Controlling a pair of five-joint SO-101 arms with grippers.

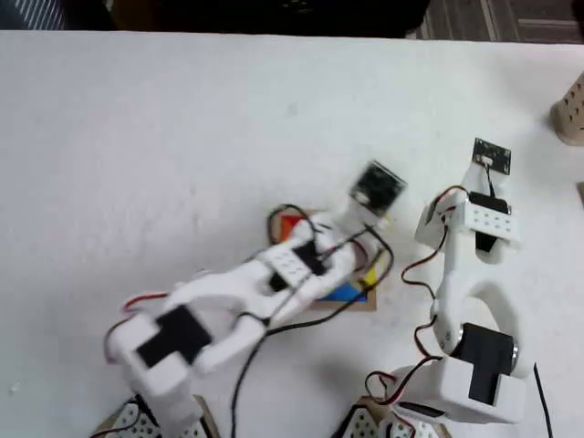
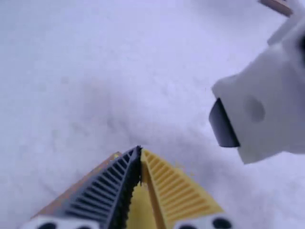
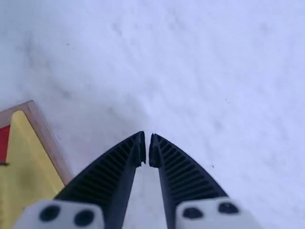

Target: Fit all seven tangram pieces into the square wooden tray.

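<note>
The square wooden tray (image 1: 372, 302) lies at the table's middle, largely covered by my left arm (image 1: 274, 274). Orange (image 1: 290, 226), yellow (image 1: 370, 274) and blue (image 1: 345, 292) pieces show inside it around the arm. My left gripper (image 2: 139, 160) is shut, tips together over the tray's far rim (image 2: 81, 186), one finger black (image 2: 107, 195) and one yellow (image 2: 176, 191). My right gripper (image 3: 146, 150) is shut with nothing in it, low over bare table beside the tray's corner (image 3: 45, 138). A yellow piece (image 3: 24, 162) and a red piece (image 3: 4, 143) lie in that corner.
My right arm (image 1: 470, 219) stands right of the tray, and its white body (image 2: 267, 109) is close by in the left wrist view. A wooden object with holes (image 1: 570, 114) sits at the table's right edge. Open white table stretches left and behind.
</note>
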